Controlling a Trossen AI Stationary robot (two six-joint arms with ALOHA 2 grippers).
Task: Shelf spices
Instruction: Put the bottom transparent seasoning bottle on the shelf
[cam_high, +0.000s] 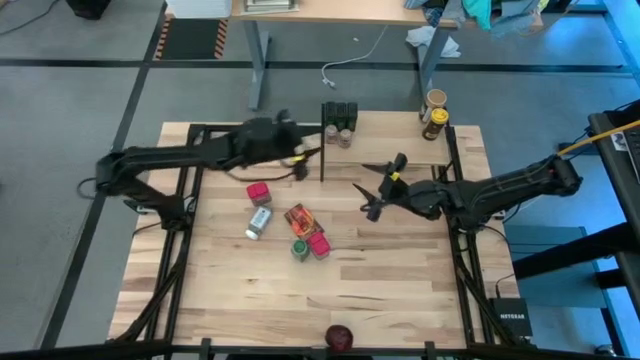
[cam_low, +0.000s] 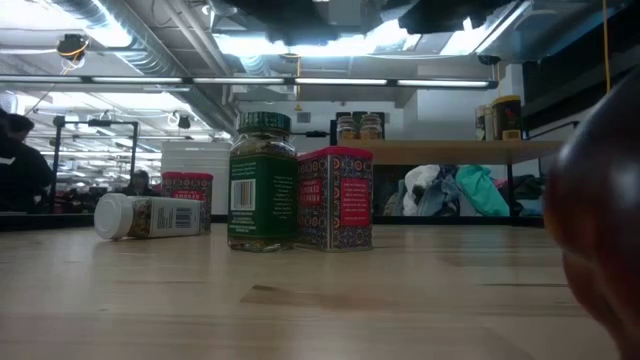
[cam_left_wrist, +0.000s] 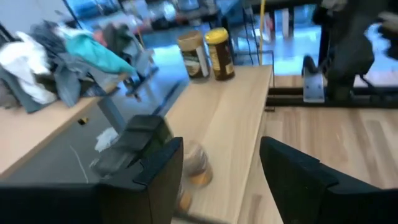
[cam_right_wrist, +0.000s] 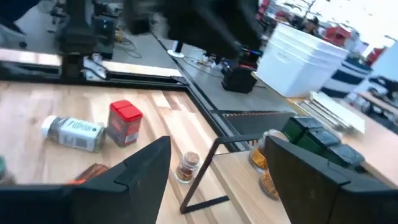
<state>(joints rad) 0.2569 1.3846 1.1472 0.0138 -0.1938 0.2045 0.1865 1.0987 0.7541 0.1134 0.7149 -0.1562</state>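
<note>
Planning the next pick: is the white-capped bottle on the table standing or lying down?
Lying down. In the low view the white-capped bottle rests on its side, cap pointing sideways, while the green-lidded jar beside it stands upright.

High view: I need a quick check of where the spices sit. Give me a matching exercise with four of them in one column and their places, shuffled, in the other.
Things:
1. white-capped bottle
2. green-lidded jar
3. yellow-lidded jar
4. orange-red packet

Places:
A. standing at the right end of the shelf
B. on its side on the tabletop
C. upright on the tabletop, right beside a pink-red box
D. flat on the tabletop, between the two pink-red boxes

Pairs: 1-B, 2-C, 3-A, 4-D.
</note>
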